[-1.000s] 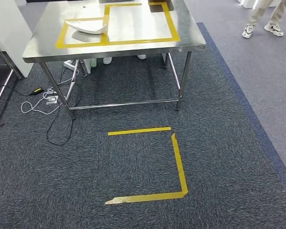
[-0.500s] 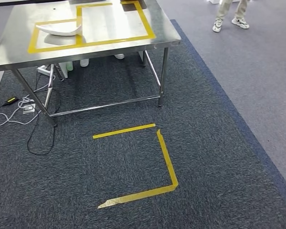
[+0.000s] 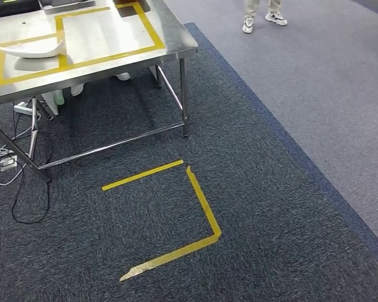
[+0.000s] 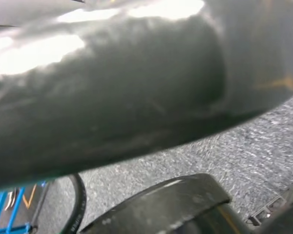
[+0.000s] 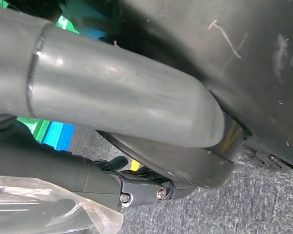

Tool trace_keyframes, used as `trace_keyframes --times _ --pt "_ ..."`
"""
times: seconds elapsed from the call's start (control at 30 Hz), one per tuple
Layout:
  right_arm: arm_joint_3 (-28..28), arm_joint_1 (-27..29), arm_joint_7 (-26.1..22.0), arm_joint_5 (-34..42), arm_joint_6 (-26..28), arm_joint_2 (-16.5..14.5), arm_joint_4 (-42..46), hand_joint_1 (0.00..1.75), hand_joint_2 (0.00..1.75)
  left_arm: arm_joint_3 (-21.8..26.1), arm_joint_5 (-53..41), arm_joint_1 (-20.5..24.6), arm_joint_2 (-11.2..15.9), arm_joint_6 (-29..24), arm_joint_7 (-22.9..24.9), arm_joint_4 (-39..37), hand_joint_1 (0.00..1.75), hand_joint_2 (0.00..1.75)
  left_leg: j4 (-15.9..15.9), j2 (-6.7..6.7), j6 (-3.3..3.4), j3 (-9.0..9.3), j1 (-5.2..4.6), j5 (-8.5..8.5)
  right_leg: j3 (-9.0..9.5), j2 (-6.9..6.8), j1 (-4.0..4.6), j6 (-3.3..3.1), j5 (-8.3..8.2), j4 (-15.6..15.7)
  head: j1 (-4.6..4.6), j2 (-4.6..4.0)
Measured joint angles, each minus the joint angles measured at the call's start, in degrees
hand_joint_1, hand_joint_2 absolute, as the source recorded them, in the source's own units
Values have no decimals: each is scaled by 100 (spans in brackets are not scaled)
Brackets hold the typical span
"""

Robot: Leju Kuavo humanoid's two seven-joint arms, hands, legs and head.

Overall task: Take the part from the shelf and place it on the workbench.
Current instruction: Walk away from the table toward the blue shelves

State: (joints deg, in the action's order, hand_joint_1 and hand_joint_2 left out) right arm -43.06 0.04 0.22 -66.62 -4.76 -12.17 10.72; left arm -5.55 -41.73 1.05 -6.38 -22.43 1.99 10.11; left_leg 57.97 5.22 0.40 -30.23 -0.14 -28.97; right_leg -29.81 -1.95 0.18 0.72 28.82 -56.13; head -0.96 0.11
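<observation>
A white curved part (image 3: 33, 50) lies on the steel workbench (image 3: 175, 45).

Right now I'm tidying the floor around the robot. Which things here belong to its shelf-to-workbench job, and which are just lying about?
Part of the job:
- workbench
- white curved part, lying in the bench's left taped frame
- yellow tape frames on the bench top
- yellow floor marking, probably a standing spot

Just lying about:
- cables and power block under the bench
- a person's shoes on the grey floor

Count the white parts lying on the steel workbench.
1. A single white part lies inside the left yellow-taped box on the workbench. The table runs past the frame, so others could be hidden.
</observation>
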Motion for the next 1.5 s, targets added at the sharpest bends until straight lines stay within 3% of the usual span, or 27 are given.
trace_keyframes --times 0.07,0.13,0.2,0.27,0.33,0.4,0.47,0.53,0.6,0.63,0.67,0.7,0.73,0.77,0.83,0.9,0.97,1.03,1.13,1.17,1.2,1.23,1.27,1.33,1.37,1.43,1.5 --pt "0 -11 -7 -7 -8 -2 -3 0 0 -5 -10 7 0 5 2 0 0 0 447 -232 -66 -171 29 -311 12 95 -25 -53 -31 14 18 0" --pt "0 -24 -15 -18 -16 -2 -7 0 0 -7 -13 -8 1 25 11 -1 0 0 1186 -392 -93 -479 43 -687 -12 207 -21 -85 -47 11 33 0" --pt "0 -25 -23 -30 -26 -2 -11 0 0 -8 -18 -30 2 48 30 -1 0 0 1554 -437 -82 -632 44 -752 -25 337 -14 -98 -54 0 34 0" --pt "0 -30 -27 -39 -44 -2 -18 0 0 -9 -28 -36 6 67 48 -1 0 0 1097 -514 -36 -419 42 -386 -21 477 -12 -98 -56 -17 34 0" --pt "0 -50 -31 -53 -77 -4 -25 0 0 -9 -40 -29 19 107 60 -1 0 0 346 -757 18 -87 50 -32 -35 601 -9 -80 -56 -42 31 0" --pt "1 -72 -33 -72 -103 -7 -27 0 0 -10 -46 -22 30 174 67 -1 0 0 10 -905 37 42 49 19 -95 704 -15 -26 -71 -68 28 0" --pt "2 -76 -36 -79 -114 -4 -27 0 0 -11 -51 -18 31 227 70 -1 0 0 -51 -811 64 49 53 15 -168 769 -24 50 -86 -78 29 0" --pt "1 -76 -41 -62 -122 2 -27 0 0 -17 -79 -11 27 259 70 -1 0 0 -93 -682 119 56 74 40 -284 592 -15 123 48 -254 6 0" --pt "-1 -87 -54 -26 -130 11 -27 0 0 -30 -121 -8 22 291 67 -1 0 0 -108 -534 157 58 75 43 -570 340 -8 185 402 -870 -24 0" --pt "-2 -92 -65 -9 -133 17 -27 0 0 -36 -135 -12 23 302 66 -1 0 0 -107 -453 168 57 70 38 -756 289 -12 210 584 -1272 -31 0" --pt "-3 -96 -76 3 -134 21 -27 0 0 -40 -143 -16 24 306 66 -1 0 0 -106 -370 172 58 66 34 -895 267 -13 228 689 -1586 -28 0" --pt "-4 -97 -84 12 -134 25 -27 0 0 -43 -147 -15 26 307 66 -1 0 0 -105 -294 173 60 64 28 -949 252 -15 239 691 -1725 -27 0" --pt "-5 -97 -87 15 -135 27 -27 0 0 -45 -149 -10 27 307 66 -1 0 0 -104 -226 170 67 64 21 -887 227 -18 243 581 -1632 -28 0" --pt "-7 -91 -81 18 -137 30 -27 0 0 -49 -150 -1 25 307 66 -1 0 0 -104 -167 163 81 64 12 -718 177 -19 238 392 -1326 -28 0" --pt "-17 -60 -61 36 -143 37 -27 0 0 -56 -143 11 23 295 62 -1 0 0 -95 -74 124 111 44 -17 -300 -50 -3 208 64 -516 -35 0" --pt "-36 -31 -57 65 -154 42 -27 0 0 -58 -113 4 27 264 55 -1 0 0 -78 24 69 118 8 -41 -95 -179 23 129 -20 -109 -32 0" --pt "-56 -20 -77 81 -166 41 -28 0 0 -58 -92 9 31 243 54 -1 0 0 -67 141 21 114 -9 -54 -98 -80 24 47 -23 -84 -23 0" --pt "-71 -21 -99 87 -176 37 -29 0 0 -59 -99 27 32 241 57 -1 0 0 69 9 -34 76 9 -181 -114 36 -1 -15 -52 -71 -7 0" --pt "-80 -45 -108 71 -201 34 -30 0 0 -95 -259 15 33 301 59 -1 0 0 1042 -394 -95 -329 46 -713 -119 218 -19 -96 -76 -61 30 0" --pt "-80 -47 -110 59 -213 34 -30 0 0 -133 -356 3 34 339 59 -1 0 0 1394 -435 -100 -492 49 -835 -120 293 -16 -107 -78 -62 28 0" --pt "-81 -47 -113 48 -228 35 -30 0 0 -183 -444 -5 37 373 61 -1 0 0 1589 -450 -97 -592 50 -849 -117 371 -12 -113 -81 -64 30 0" --pt "-81 -47 -114 37 -244 35 -30 0 0 -233 -511 -8 39 399 63 -1 0 0 1561 -461 -86 -597 49 -737 -111 454 -10 -114 -82 -67 28 0" --pt "-81 -49 -114 28 -262 35 -30 0 0 -273 -549 -4 42 419 67 -1 0 0 1309 -494 -67 -502 49 -523 -101 535 -8 -114 -82 -73 29 0" --pt "-81 -63 -114 15 -294 35 -31 0 0 -329 -593 7 48 450 80 -2 0 0 556 -740 -12 -205 57 -82 -96 679 -4 -102 -80 -93 27 0" --pt "-81 -73 -113 10 -304 35 -32 0 0 -352 -609 10 51 466 86 -3 0 0 254 -876 6 -88 62 21 -117 745 -6 -83 -82 -108 29 0" --pt "-81 -84 -112 1 -312 35 -36 0 0 -404 -642 21 58 491 91 -5 0 0 25 -1012 22 -13 59 25 -185 867 -25 -12 -102 -124 30 0" --pt "-81 -80 -111 -5 -313 37 -38 0 0 -439 -664 33 60 499 96 -5 0 0 -39 -890 50 5 73 41 -259 919 -34 64 -117 -124 30 0"
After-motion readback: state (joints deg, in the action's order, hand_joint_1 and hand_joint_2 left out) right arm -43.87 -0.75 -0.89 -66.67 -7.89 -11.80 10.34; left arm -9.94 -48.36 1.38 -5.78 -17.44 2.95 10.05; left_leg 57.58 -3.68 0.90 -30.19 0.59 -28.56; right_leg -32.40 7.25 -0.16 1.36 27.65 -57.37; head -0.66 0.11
